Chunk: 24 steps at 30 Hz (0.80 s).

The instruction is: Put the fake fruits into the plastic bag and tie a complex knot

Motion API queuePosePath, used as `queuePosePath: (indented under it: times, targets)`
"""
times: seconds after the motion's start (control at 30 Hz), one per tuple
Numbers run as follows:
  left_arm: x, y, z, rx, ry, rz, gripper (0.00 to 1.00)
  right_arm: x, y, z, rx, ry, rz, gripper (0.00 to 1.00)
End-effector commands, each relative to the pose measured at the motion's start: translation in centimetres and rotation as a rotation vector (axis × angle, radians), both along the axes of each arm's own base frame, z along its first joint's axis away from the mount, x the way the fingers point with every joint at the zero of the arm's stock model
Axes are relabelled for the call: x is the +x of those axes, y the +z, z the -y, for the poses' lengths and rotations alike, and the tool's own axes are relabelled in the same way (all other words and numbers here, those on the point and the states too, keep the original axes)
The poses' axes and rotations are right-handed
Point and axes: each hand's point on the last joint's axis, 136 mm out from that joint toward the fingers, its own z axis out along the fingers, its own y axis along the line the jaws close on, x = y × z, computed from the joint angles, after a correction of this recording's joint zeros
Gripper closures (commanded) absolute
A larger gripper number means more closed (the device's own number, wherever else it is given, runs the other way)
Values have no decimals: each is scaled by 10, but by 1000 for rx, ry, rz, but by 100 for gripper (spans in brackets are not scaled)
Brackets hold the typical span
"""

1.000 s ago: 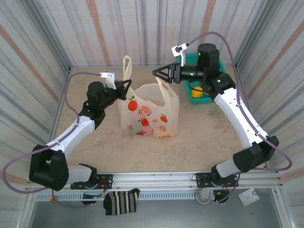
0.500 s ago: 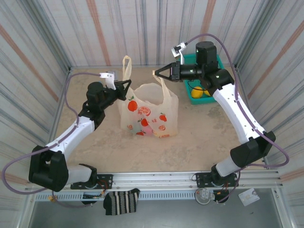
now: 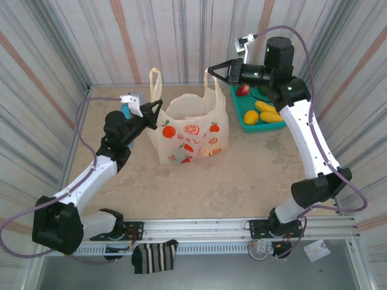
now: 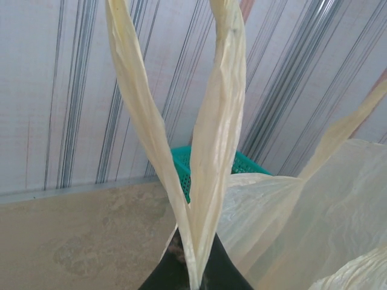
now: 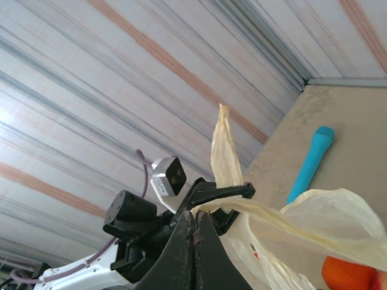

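Note:
The cream plastic bag (image 3: pixel 192 130) with printed fruit motifs stands mid-table, mouth stretched open between both arms. My left gripper (image 3: pixel 159 107) is shut on the bag's left loop handle (image 3: pixel 155 84); in the left wrist view that handle (image 4: pixel 219 121) rises in a V from the pinched jaws (image 4: pixel 196 275). My right gripper (image 3: pixel 210 68) is raised and shut on the right handle (image 3: pixel 210 87), its jaws (image 5: pixel 195 215) pressed together on the film. Fake fruits lie in the teal basket (image 3: pixel 237 104): a red one (image 3: pixel 242 90), a round yellow one (image 3: pixel 250 116) and long yellow ones (image 3: pixel 270 111).
A blue cylinder (image 5: pixel 311 160) lies on the table by the left arm (image 3: pixel 125 110). Striped walls close in on three sides. A striped sock (image 3: pixel 155 255) hangs on the front rail. Bare tabletop (image 3: pixel 242 175) lies in front of the bag.
My right gripper closed on the right handle and lifted it up and back to the right, pulling the bag's mouth wider. The left arm shifted slightly left with its handle.

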Motion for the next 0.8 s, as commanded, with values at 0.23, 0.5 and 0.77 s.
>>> queuePosePath:
  times: [0.23,0.5,0.77]
  targets:
    - [-5,9,7,10,-53,180,100,8,-35,24,-82,-178,96,69]
    - [0,5,5,11,-89,176,100,-49,-21,43,-98,-183,640,14]
    - [8,11,-1,-21,-250,181,100,-78,-99,24,-221,74,913,10]
